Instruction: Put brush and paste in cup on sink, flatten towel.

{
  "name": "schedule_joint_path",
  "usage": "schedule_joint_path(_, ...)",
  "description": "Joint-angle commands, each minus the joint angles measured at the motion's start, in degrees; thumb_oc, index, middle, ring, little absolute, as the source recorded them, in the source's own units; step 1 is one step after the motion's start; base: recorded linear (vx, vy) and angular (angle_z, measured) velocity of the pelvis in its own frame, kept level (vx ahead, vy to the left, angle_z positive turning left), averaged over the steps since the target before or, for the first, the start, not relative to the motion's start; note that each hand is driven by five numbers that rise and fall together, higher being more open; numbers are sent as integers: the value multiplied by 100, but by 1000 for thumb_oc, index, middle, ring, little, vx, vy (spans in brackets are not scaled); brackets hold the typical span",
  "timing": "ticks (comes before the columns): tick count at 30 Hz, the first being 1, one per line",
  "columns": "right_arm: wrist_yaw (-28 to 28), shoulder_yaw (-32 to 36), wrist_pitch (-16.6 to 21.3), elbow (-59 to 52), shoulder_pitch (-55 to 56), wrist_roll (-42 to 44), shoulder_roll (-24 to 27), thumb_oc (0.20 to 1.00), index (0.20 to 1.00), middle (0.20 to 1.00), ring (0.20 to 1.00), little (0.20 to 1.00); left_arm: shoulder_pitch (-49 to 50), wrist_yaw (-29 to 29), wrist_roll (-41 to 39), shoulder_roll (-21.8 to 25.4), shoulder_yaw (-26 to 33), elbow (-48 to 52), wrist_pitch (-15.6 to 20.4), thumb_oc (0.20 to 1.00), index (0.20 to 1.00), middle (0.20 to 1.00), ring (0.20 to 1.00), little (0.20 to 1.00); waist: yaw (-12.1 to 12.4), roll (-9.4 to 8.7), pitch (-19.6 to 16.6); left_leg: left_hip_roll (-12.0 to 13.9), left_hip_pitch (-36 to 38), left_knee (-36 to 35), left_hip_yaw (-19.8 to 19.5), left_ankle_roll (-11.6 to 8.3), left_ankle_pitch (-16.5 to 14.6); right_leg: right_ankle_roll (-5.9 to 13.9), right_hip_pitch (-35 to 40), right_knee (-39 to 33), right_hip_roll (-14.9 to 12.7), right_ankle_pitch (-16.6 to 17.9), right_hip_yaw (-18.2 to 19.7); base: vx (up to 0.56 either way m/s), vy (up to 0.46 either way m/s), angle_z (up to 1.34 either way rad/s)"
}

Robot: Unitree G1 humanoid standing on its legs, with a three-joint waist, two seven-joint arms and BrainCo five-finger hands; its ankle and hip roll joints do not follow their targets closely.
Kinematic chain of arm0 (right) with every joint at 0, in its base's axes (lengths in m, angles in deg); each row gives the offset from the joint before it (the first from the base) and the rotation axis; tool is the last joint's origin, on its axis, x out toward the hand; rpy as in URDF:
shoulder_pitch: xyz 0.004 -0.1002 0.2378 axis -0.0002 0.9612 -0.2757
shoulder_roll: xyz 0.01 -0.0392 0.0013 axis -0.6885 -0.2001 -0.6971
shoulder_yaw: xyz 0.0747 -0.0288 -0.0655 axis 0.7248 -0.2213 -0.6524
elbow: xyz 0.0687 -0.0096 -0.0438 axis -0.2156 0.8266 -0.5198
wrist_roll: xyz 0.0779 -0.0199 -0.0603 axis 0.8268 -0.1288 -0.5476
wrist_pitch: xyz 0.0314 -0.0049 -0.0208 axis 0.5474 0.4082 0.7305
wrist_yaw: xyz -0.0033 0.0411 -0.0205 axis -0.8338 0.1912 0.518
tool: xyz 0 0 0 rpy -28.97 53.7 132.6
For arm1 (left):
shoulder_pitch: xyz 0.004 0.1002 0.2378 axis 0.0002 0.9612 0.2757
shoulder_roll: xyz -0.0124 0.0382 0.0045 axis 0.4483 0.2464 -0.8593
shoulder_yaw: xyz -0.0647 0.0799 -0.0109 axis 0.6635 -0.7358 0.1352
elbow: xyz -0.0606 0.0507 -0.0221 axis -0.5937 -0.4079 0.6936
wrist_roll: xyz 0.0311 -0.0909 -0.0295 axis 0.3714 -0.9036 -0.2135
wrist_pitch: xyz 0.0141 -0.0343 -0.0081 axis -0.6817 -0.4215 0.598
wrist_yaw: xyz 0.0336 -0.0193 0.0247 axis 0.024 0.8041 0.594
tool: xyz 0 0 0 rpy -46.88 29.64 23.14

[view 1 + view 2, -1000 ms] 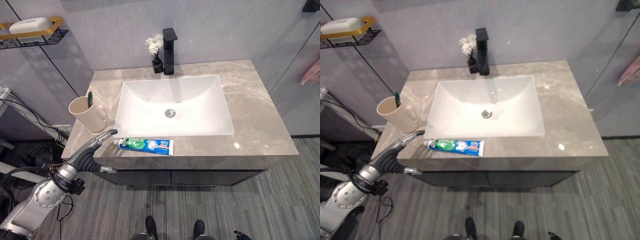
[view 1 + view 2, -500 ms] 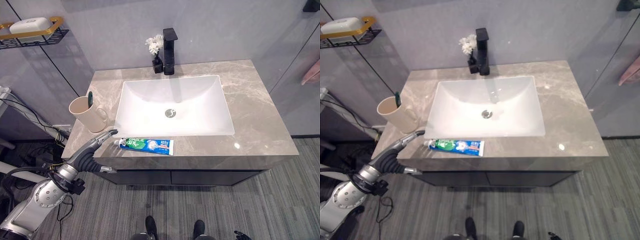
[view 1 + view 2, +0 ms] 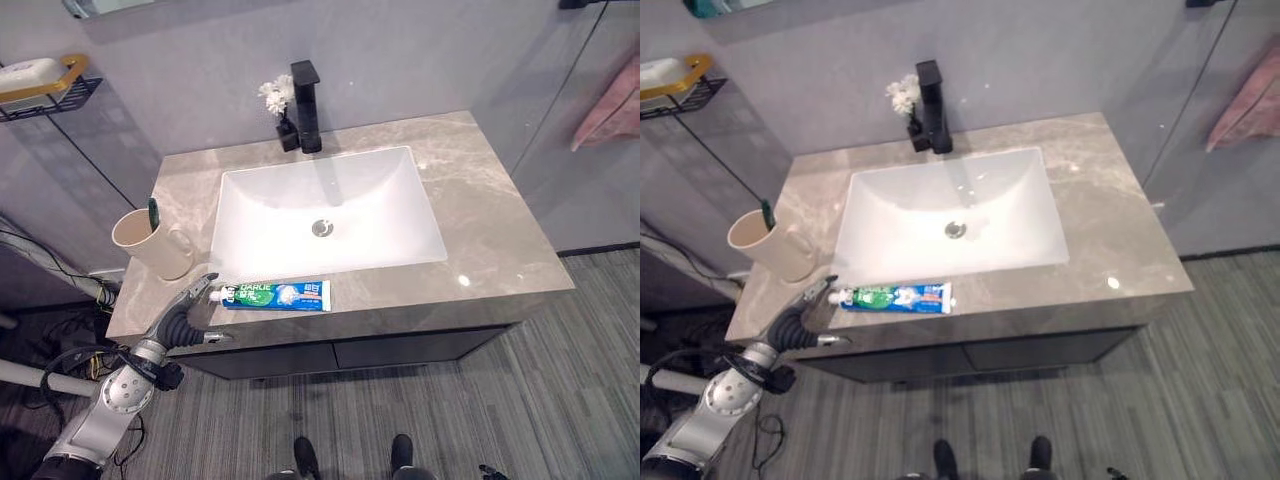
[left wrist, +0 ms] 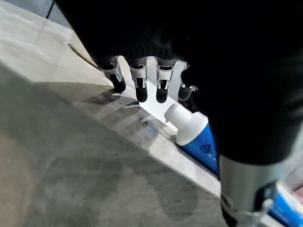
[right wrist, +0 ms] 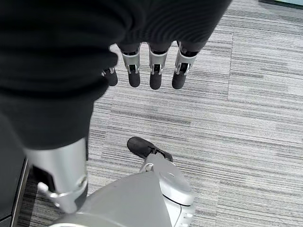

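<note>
A blue and green toothpaste tube [image 3: 275, 295] lies flat along the front edge of the grey countertop [image 3: 485, 215], its white cap [image 4: 188, 125] pointing left. A beige cup [image 3: 148, 243] with a green toothbrush [image 3: 154, 212] inside stands at the counter's left end. My left hand [image 3: 186, 310] is open at the front left corner, its straight fingers [image 4: 140, 85] just short of the cap and not holding it. My right hand [image 5: 156, 71] hangs open over the floor. A pink towel [image 3: 606, 103] hangs on the wall at the far right.
A white rectangular basin [image 3: 330, 205] fills the middle of the counter, with a black faucet [image 3: 305, 92] and a small vase of white flowers [image 3: 272, 98] behind it. A gold wire shelf with soap [image 3: 38, 78] hangs on the left wall.
The camera has moved, so the whole scene sits further left and tilted, its left side lower and its right side higher, with more of the towel in sight. My left hand stays by the tube's cap.
</note>
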Motion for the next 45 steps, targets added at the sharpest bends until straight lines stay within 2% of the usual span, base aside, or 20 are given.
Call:
schedule_joint_path(1,-129,-4,-10,84,-362,115,38,1000,1000,1000,1000,1000,-476,60,333,65,-174,-299,-46,1000,1000,1000,1000,1000,-159,-81,380,114,268,54,-194,-211,-129,536,120,98,-365,228,50,0,0,0)
schedule_joint_path(11,-141,27,-26,142,-322,79,83,1000,1000,1000,1000,1000,-541,146,529,3,-147,-328,-82,1000,1000,1000,1000,1000,-229,-12,367,137,290,54,-164,-231,-133,514,132,89,-347,208,80,6,-4,-2)
schedule_joint_path(19,-109,19,-23,204,-302,76,104,1000,1000,1000,1000,1000,-456,25,-756,-215,54,-63,18,1000,1000,1000,1000,1000,-258,30,310,144,327,54,-148,-247,-125,497,178,64,-332,194,60,0,0,0)
schedule_joint_path(32,-61,19,-19,196,-283,74,148,1000,1000,1000,1000,1000,-571,-31,-675,339,163,304,106,1000,1000,1000,1000,1000,-247,85,274,148,339,54,-174,-275,-123,489,212,61,-318,170,41,0,0,0)
schedule_joint_path(41,-75,31,-6,95,-307,76,244,1000,1000,1000,1000,1000,-998,102,106,997,-6,297,156,1000,1000,1000,1000,1000,-295,244,348,104,279,54,-193,-284,-107,511,156,76,-362,188,38,0,0,0)
schedule_joint_path(45,-89,35,-15,113,-322,74,275,1000,1000,1000,1000,1000,-1118,162,143,1037,-65,213,158,1000,1000,1000,1000,1000,-307,288,363,92,261,54,-194,-283,-103,517,139,81,-375,201,42,0,0,0)
